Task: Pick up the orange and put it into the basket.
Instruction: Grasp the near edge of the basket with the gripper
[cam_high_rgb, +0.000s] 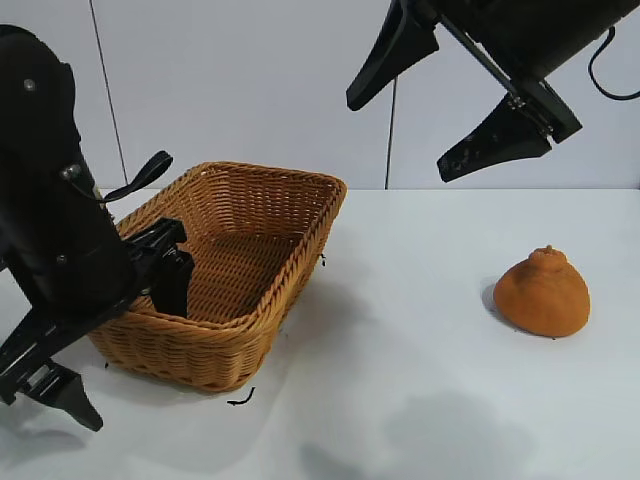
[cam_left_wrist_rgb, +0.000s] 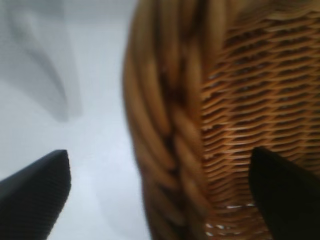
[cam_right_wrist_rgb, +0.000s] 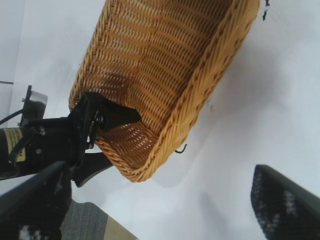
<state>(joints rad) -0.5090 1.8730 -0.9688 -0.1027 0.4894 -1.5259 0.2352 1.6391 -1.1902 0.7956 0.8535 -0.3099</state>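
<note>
The basket (cam_high_rgb: 235, 275) is sitting toward the table's (cam_high_rgb: 400, 400) left edge — the orange (cam_high_rgb: 543, 292) is lying well apart, near its right edge.

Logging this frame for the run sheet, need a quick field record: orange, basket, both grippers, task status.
orange: on the white table, at the exterior view's right, upright, knob on top; nothing touching it
basket: at the exterior view's left, no orange inside
left gripper: open, straddling the basket's near-left rim, one finger inside, one outside
right gripper: open, hanging in the air above and to the left of the orange, holding nothing
task status: orange not yet picked up
</note>
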